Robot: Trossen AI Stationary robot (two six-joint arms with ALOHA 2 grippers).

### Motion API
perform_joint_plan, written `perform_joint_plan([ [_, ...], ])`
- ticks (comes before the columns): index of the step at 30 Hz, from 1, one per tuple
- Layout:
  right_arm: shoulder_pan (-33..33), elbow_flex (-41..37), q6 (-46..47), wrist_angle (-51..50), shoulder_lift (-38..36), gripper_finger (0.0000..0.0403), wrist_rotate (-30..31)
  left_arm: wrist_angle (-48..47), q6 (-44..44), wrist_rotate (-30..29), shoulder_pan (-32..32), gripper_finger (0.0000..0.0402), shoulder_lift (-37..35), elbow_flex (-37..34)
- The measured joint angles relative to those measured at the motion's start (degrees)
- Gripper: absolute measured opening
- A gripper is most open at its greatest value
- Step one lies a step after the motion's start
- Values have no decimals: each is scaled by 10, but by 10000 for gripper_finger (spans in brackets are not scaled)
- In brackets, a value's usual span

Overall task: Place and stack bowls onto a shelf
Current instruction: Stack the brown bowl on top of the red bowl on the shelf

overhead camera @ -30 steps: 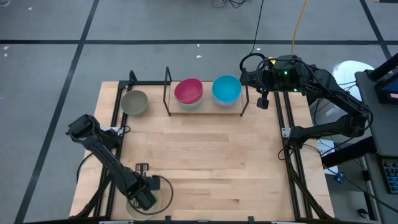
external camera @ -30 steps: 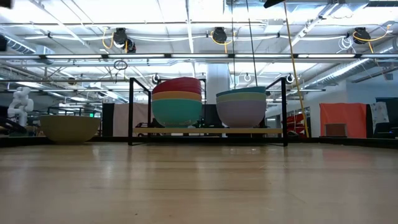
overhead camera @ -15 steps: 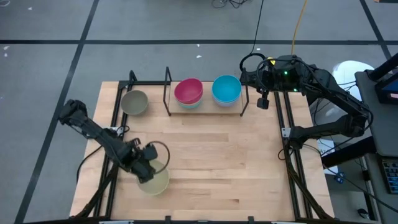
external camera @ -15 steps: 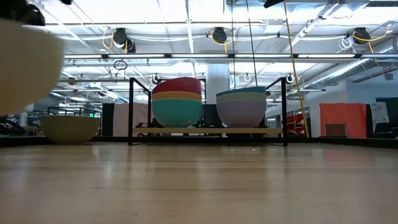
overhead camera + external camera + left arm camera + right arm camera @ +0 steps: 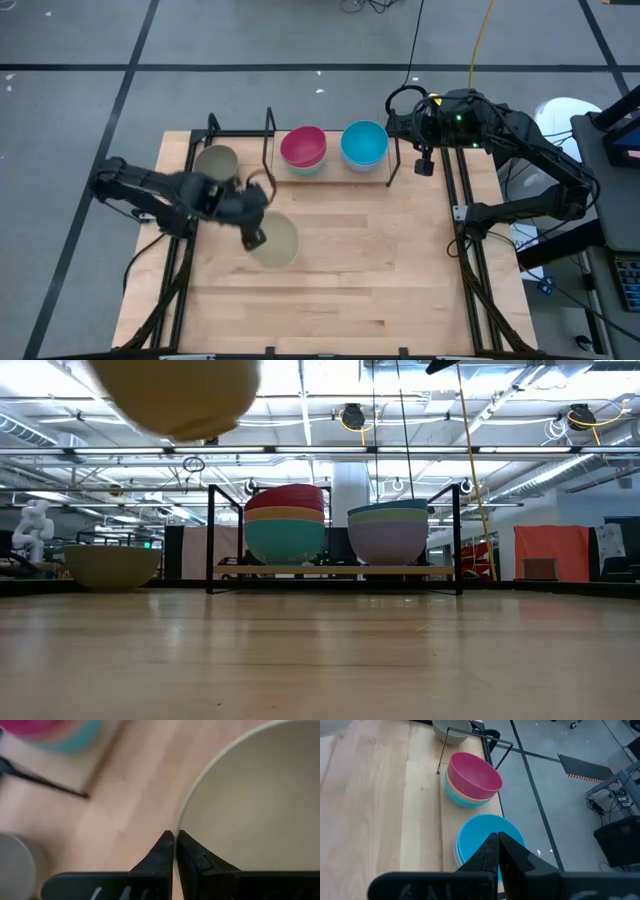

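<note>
A cream bowl (image 5: 277,243) hangs above the table's left middle, with my left gripper (image 5: 256,234) shut on its rim; in the low view the bowl (image 5: 175,395) shows high at the left. The shelf (image 5: 330,172) stands at the far edge. It bears one stack of bowls topped by a magenta bowl (image 5: 303,146) and another topped by a blue bowl (image 5: 364,142). An olive-grey bowl (image 5: 216,163) rests on its base on the table, left of the shelf. My right gripper (image 5: 424,165) waits shut, above the shelf's right end. My left gripper pinches the cream bowl's rim (image 5: 183,817) between its two fingers, one finger (image 5: 197,857) inside the bowl and the other (image 5: 159,856) outside. The fingers slant down from the table's left. The bowl is lifted clear of the table, its opening facing up.
Thin black uprights (image 5: 268,135) frame the shelf's ends, and a further black rod frame (image 5: 213,126) stands by the olive-grey bowl. Bare wooden tabletop (image 5: 380,270) spreads across the middle and right. Arm mounts and cables line both side edges.
My left gripper has risen from the table's near left corner and swung toward the far edge and the right, rolling as it went. The cream bowl has gone with it, from low at the near edge to high above the table's left middle.
</note>
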Motion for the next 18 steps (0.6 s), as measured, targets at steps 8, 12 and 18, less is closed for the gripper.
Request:
perform_joint_plan([
  [8,0,0,-27,-22,0,0,4,74,161,-30,138,7,0,112],
  [12,0,0,-27,-27,-3,0,40,134,243,-29,206,7,0,125],
  [18,0,0,-42,-27,-15,0,95,187,309,-14,300,7,10,126],
])
